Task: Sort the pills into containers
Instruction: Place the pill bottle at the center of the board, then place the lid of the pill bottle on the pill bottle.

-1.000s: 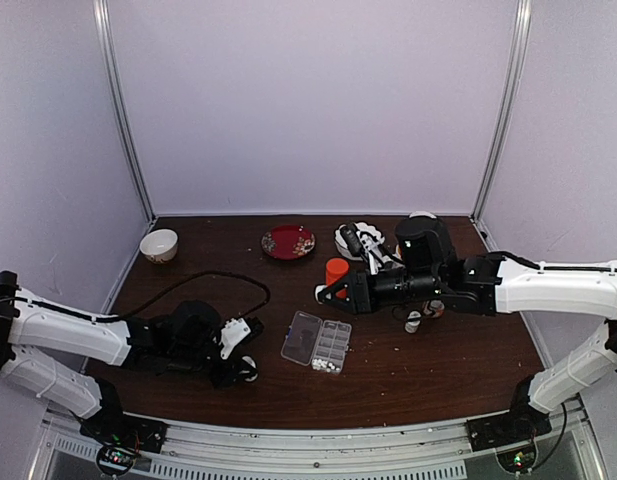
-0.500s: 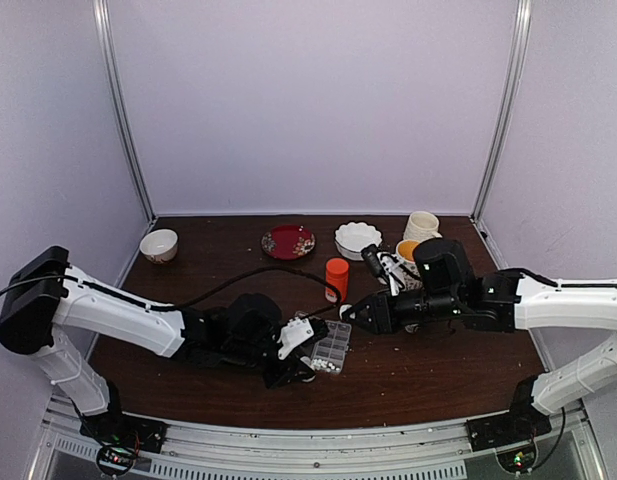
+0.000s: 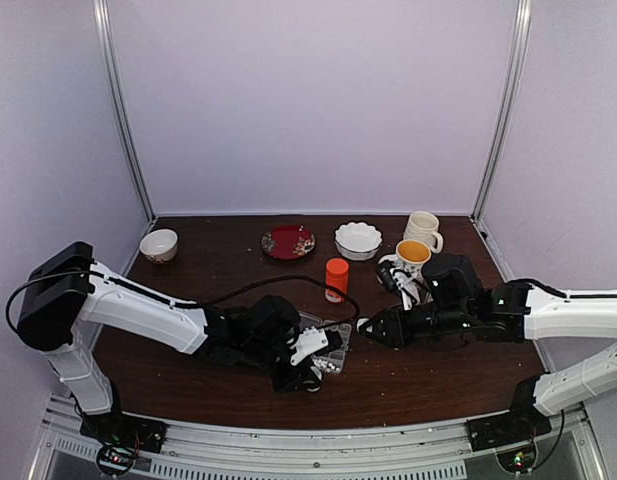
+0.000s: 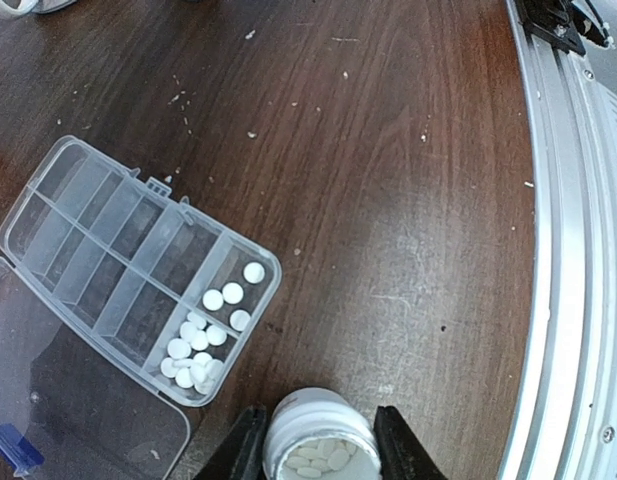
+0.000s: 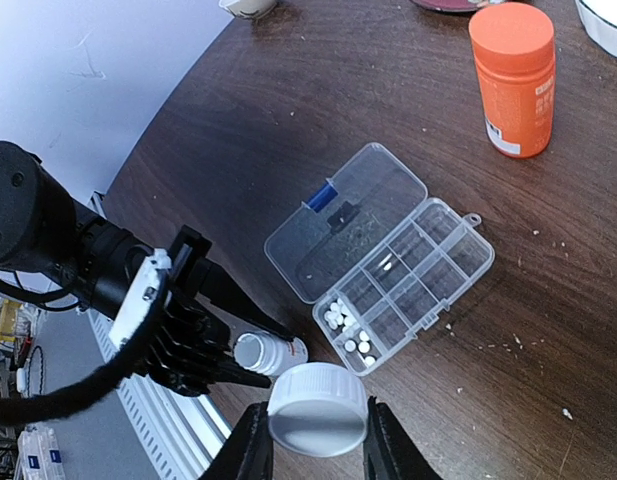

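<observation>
At the far left of the top view a small bowl (image 3: 159, 244) sits at the back of the dark table (image 3: 448, 385). The left arm reaches in low toward the middle of the frame. The left claw (image 4: 320, 464) is closed partway around a small white bottle (image 4: 313, 412), one finger pressed on each side. The bottle is uncapped and has tablets showing inside its mouth. It is held just beside the near corner of the clear organizer (image 4: 93, 245), which lies flat with its lid folded open. The pills (image 4: 196, 345) lie in the two end cells at that corner, a heap in one and four in the other. The other cells that can be made out look bare.

Behind the organizer, toward the upper middle, stand a red plate (image 3: 288, 241) and an orange bottle (image 3: 336, 277). Just right of the organizer, the right claw (image 5: 316, 442) is closed partway on a white cap (image 5: 318, 402), gripped by its rim. At the back right are a white scalloped bowl (image 3: 358, 239) and two mugs (image 3: 418, 240).
</observation>
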You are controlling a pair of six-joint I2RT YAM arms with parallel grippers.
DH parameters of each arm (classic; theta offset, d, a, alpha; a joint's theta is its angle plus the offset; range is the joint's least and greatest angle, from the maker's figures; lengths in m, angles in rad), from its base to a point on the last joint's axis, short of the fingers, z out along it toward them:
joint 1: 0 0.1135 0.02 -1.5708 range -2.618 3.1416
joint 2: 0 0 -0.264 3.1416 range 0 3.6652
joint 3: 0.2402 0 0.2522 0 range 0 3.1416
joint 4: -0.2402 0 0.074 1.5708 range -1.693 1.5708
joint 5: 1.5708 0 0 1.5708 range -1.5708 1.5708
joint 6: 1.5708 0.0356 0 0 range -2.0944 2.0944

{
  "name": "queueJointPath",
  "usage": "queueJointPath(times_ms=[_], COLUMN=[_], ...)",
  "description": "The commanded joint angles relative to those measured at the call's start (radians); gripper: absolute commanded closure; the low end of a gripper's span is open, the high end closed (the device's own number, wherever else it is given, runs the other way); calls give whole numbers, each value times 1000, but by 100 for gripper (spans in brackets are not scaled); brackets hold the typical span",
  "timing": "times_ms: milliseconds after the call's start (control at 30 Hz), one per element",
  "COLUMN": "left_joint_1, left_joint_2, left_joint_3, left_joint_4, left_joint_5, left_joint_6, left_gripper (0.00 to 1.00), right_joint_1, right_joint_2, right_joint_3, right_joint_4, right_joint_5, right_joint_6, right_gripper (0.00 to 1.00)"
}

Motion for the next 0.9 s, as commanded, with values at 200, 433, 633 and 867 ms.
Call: queueJointPath(times_ms=[200,433,633,867], left_joint_1=[-3,-3,5,25], left_joint_2=[25,-41,-153,-166], left_joint_3=[21,-62,-196,-259], left_joint_4=[19,111,237,257], left_joint_5=[39,11,-16,8], left_joint_6=[6,-7,-36,-62], left_gripper=[27,26,26,33], right_joint_1=[-1,5,55,159], right_joint_2=[-32,-29,48,238], right_joint_3=[-28,-36,47,254], right_joint_4=[-44,-53,-116,-270], right_joint_5=[36,19,22,62], right_joint_6=[6,-24,-84,-164], right_gripper=[80,81,81,81])
